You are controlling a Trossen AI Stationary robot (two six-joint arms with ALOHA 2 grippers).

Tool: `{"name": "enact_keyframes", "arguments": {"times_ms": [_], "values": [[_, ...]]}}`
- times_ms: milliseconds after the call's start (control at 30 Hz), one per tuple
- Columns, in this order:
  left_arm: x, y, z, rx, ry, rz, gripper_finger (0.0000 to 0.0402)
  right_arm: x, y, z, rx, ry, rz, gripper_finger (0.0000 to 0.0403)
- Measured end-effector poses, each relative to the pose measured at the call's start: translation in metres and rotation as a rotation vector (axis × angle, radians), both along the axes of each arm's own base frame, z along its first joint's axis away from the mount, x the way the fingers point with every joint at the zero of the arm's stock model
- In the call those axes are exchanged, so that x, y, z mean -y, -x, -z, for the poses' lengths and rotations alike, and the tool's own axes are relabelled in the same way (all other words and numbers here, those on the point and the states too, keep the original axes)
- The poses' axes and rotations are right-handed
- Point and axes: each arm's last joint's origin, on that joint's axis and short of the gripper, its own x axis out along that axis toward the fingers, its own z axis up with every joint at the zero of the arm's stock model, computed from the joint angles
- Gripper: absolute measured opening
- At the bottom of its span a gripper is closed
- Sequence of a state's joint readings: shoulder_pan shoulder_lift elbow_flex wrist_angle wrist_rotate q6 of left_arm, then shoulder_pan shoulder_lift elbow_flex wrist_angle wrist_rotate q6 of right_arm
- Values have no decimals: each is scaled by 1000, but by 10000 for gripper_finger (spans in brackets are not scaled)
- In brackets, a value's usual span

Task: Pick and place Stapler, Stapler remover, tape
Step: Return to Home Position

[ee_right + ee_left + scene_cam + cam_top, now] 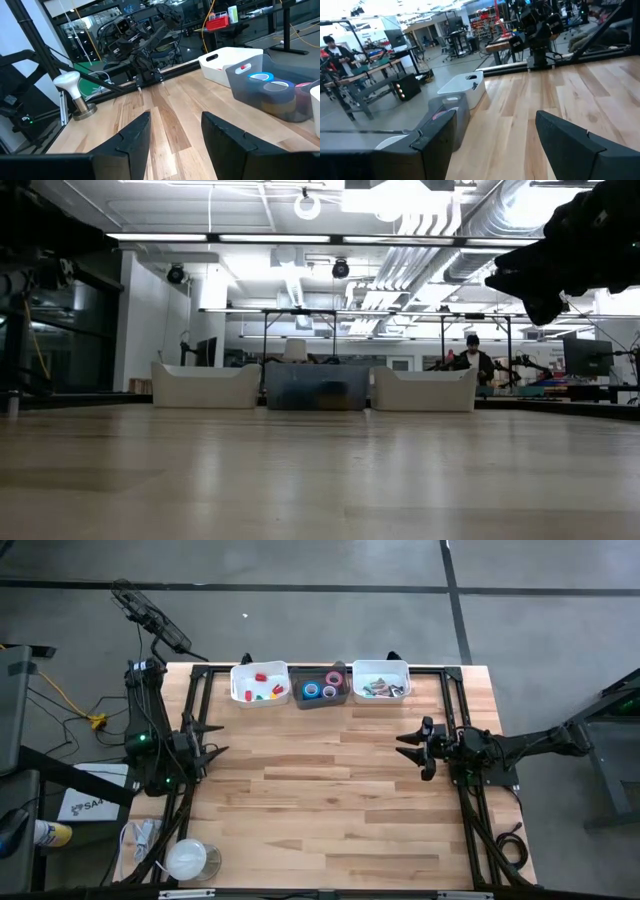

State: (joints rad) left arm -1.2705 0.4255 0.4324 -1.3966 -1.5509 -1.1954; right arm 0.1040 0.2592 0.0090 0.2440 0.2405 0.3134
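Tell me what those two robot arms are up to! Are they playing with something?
Nothing is being carried right now. The left gripper and the right gripper are both open and empty, each near its own side of the table. The things sit in three bins along one edge: small red, yellow and green staplers in the left white bin, tape rolls in the grey bin, and small dark pieces in the right white bin. The sorting looks done.

Red, yellow and green staplers (263, 688) are gathered in the left white bin (237, 683). Tape rolls (322, 689) are held in the grey bin (320, 705), stapler removers (380, 688) in the right bin (380, 664).
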Motion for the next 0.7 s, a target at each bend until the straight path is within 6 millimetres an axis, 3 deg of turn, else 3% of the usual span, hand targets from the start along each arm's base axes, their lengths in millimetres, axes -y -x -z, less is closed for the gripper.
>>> {"name": "enact_keyframes", "arguments": {"times_ms": [400, 700], "values": [[3, -1, -2, -14, 48, 8, 266, 0, 0, 0, 0, -3, 1, 167], [6, -1, 2, -190, 204, 52, 266, 0, 0, 5, -41, -27, 1, 167]]}}
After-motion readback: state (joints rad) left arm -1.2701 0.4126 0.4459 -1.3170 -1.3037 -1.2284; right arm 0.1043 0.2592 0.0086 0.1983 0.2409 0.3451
